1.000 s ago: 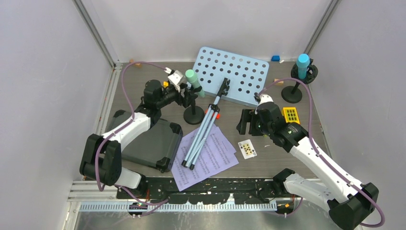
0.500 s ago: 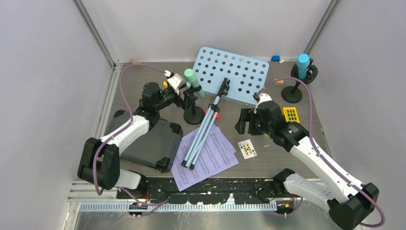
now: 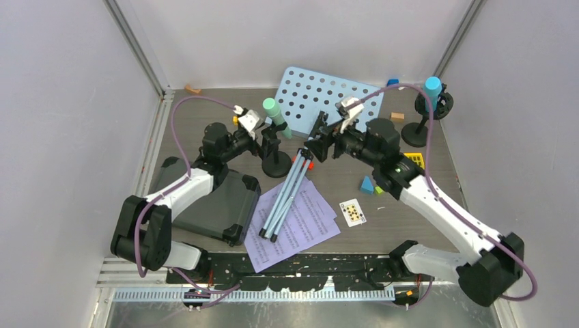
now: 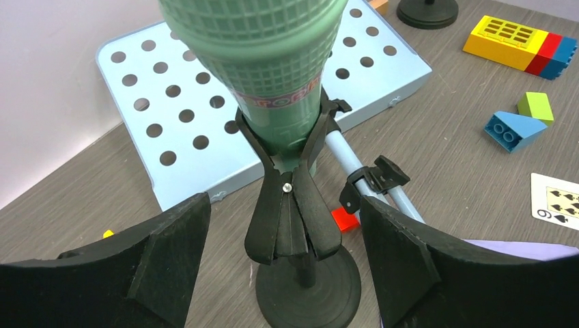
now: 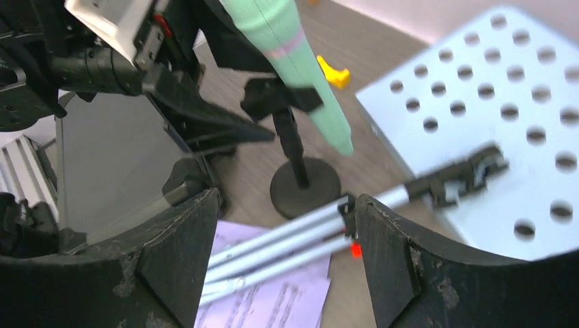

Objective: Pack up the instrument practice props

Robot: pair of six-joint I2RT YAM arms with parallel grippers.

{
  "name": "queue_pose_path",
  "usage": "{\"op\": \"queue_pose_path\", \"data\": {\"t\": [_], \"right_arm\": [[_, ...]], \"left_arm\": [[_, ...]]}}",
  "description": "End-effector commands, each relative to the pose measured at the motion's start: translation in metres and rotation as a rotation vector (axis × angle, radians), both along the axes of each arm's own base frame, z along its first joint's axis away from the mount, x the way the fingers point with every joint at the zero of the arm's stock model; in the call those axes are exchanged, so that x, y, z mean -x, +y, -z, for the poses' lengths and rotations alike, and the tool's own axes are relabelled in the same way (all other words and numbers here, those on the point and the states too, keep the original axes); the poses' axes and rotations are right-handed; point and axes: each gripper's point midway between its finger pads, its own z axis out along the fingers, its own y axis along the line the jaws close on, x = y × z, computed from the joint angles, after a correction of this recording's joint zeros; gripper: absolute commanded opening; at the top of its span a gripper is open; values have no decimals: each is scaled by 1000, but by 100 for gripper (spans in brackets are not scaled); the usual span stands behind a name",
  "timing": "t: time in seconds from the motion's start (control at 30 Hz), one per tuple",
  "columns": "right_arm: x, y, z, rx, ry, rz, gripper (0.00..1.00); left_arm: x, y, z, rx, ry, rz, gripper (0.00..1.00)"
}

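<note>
- Left gripper (image 4: pixel 283 225): jaws spread, flanking the green microphone (image 4: pixel 273 61) clipped on its pole; the microphone's head is cut off at the frame top.
- Right gripper (image 5: pixel 287 205): jaws spread over the folded legs of the music rack (image 3: pixel 307 96); view blurred, contact indeterminable.
- Blue microphone (image 3: pixel 431 87): upright at the tabletop's (image 3: pixel 382 229) far right.

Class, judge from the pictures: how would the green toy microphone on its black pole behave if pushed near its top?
The green plastic toy microphone leans high above a small black round base, so it would probably tip rather than slide. It sits in a black pronged clip, so it may lift out.
</note>
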Motion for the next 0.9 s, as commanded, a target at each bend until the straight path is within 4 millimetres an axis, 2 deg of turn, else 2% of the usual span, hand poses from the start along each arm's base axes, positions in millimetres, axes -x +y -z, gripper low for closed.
{"op": "queue_pose_path", "data": {"t": [0.0,0.07,0.13,0.17,0.43,0.47,0.5,0.6,0.87], "right_arm": [[-14,43,-71,23,-389,-208,78],[-21,54,-77,41,-466,-241,78],[-29,68,-74,66,-527,-281,78],[-29,73,-80,60,-562,-298,78],[-55,111,-78,83,-662,-320,76],[-57,113,-85,82,-682,-317,76],[-61,117,-80,88,-677,-318,75],[-68,124,-85,95,-695,-312,73],[-87,138,-74,161,-720,-305,69]], "left_arm": [[-5,3,-22,29,-96,-28,82],[-4,3,-22,32,-93,-27,81],[-5,3,-21,41,-94,-32,80],[-7,4,-21,50,-91,-42,79],[-8,2,-22,84,-93,-42,79],[-8,2,-22,84,-92,-42,79],[-8,2,-22,82,-94,-42,78],[-7,2,-21,80,-91,-38,78],[-7,1,-19,81,-85,-34,76]]}}
